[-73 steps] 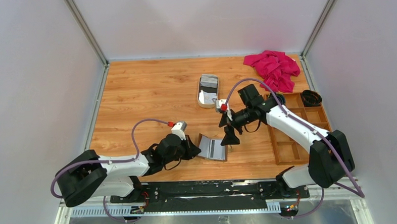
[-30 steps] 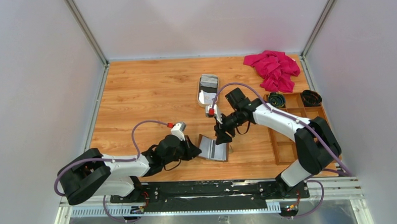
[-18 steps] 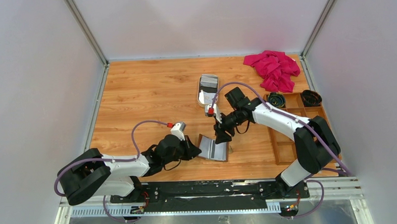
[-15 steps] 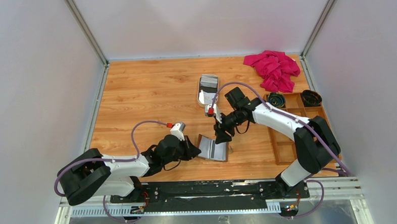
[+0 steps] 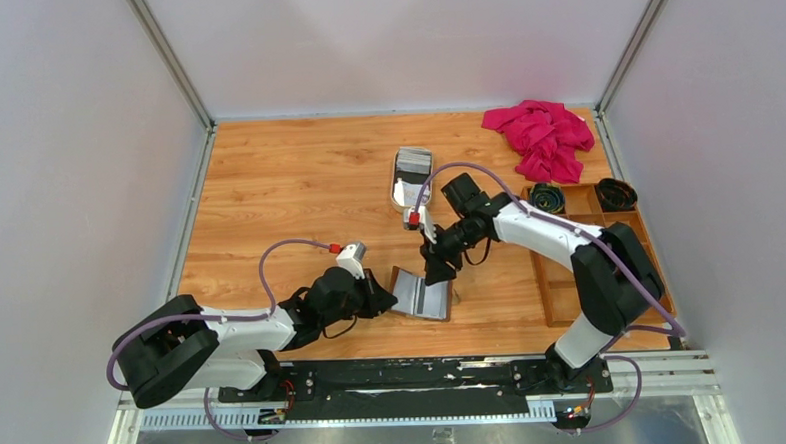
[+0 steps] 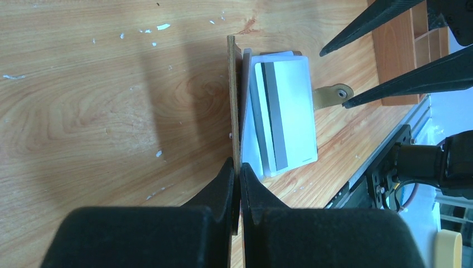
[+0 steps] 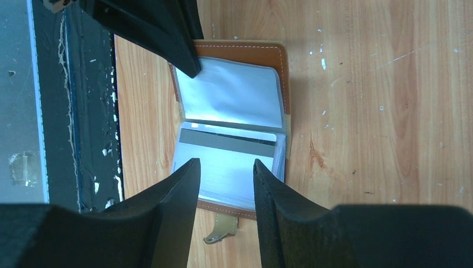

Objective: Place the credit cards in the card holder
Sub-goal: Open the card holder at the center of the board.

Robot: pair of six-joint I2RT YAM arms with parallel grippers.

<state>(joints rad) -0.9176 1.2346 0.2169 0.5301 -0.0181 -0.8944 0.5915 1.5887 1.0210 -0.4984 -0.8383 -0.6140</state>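
Credit cards [image 7: 228,144], thin slick white plastic, are probably wanting edge grips; my left pincer [image 6: 237,167] is pinching the floppy brown leather card holder [image 7: 268,56] by its cover, right pincer [image 7: 224,163] spread above.

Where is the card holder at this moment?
In the top view the card holder lies open near the front edge of the table; the left gripper pinches its raised left flap, the right gripper hangs just over it.
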